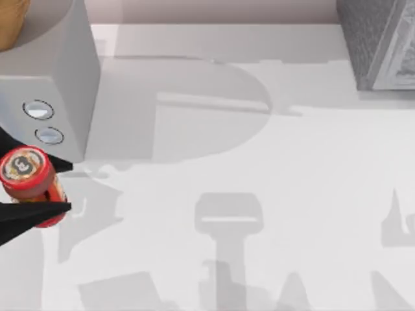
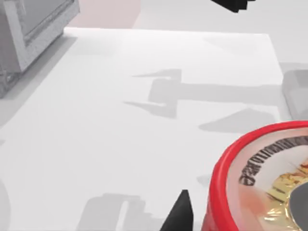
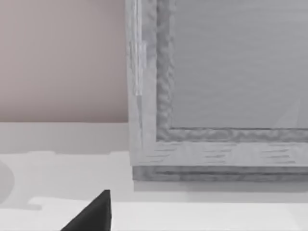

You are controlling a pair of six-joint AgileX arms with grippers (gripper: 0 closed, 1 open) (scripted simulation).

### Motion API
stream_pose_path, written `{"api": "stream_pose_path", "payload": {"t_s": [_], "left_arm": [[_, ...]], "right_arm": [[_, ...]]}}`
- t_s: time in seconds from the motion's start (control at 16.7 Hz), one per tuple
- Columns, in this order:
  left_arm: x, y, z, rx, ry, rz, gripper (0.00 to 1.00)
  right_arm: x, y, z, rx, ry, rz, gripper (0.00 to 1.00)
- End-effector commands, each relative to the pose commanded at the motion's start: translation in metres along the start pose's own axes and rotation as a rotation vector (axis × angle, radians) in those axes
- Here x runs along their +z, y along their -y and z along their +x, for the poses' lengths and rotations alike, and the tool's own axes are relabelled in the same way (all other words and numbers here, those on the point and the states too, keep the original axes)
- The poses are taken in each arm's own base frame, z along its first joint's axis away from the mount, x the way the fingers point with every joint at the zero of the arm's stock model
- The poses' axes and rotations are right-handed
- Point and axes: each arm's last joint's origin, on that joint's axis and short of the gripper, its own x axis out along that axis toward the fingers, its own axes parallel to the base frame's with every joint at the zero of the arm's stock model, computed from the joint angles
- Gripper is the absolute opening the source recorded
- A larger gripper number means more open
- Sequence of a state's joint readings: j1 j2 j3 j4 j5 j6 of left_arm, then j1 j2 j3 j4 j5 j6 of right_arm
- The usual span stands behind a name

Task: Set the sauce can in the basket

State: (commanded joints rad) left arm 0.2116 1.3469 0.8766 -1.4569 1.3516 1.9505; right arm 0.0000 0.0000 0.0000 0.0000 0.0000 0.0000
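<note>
At the far left of the white table [image 1: 272, 194], seen from above, my left gripper [image 1: 29, 188] holds the sauce can [image 1: 29, 178]: its two black fingers [image 1: 39, 210] close on the red body from either side, one above the can in that view and one below it. The can's round top, ringed in red, faces the overhead camera, and the can sits near the table's left edge, just below the pale grey box-like appliance with its two round discs. In my left wrist view the can's red rim and printed top [image 2: 269, 183] loom close, with a black fingertip [image 2: 180, 214] just beside it and bare white table stretching beyond. A tan, rounded shape [image 1: 10, 23] shows at the top left corner of the top view; I cannot tell what it is. Moving right, the middle of the table carries soft grey shadows. At the top right stands a grey box-like cabinet [image 1: 379, 42], and my right wrist view looks straight at its framed front [image 3: 226, 86], with one black fingertip [image 3: 94, 214] of my right gripper low in that picture; whether that hand is wide or narrow, I cannot tell.
</note>
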Motion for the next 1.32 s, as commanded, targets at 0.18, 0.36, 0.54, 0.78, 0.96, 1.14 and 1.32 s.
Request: {"api": "stream_pose_path", "payload": {"t_s": [0.18,0.36,0.54,0.78,0.96,1.14,1.32], "left_arm": [[0.000,0.001,0.000,0.002,0.001,-0.001,0.00],[0.000,0.000,0.000,-0.003,-0.001,0.001,0.00],[0.007,-0.013,-0.005,0.015,-0.001,-0.017,0.00],[0.032,-0.058,-0.025,0.079,-0.004,-0.051,0.00],[0.063,-0.103,-0.050,0.155,-0.011,-0.053,0.00],[0.099,-0.146,-0.082,0.246,-0.019,-0.041,0.00],[0.132,-0.179,-0.115,0.344,-0.027,-0.031,0.00]], "right_arm": [[0.000,0.000,0.000,0.000,0.000,0.000,1.00],[0.000,0.000,0.000,0.000,0.000,0.000,1.00],[0.000,0.000,0.000,0.000,0.000,0.000,1.00],[0.000,0.000,0.000,0.000,0.000,0.000,1.00],[0.000,0.000,0.000,0.000,0.000,0.000,1.00],[0.000,0.000,0.000,0.000,0.000,0.000,1.00],[0.000,0.000,0.000,0.000,0.000,0.000,1.00]]}}
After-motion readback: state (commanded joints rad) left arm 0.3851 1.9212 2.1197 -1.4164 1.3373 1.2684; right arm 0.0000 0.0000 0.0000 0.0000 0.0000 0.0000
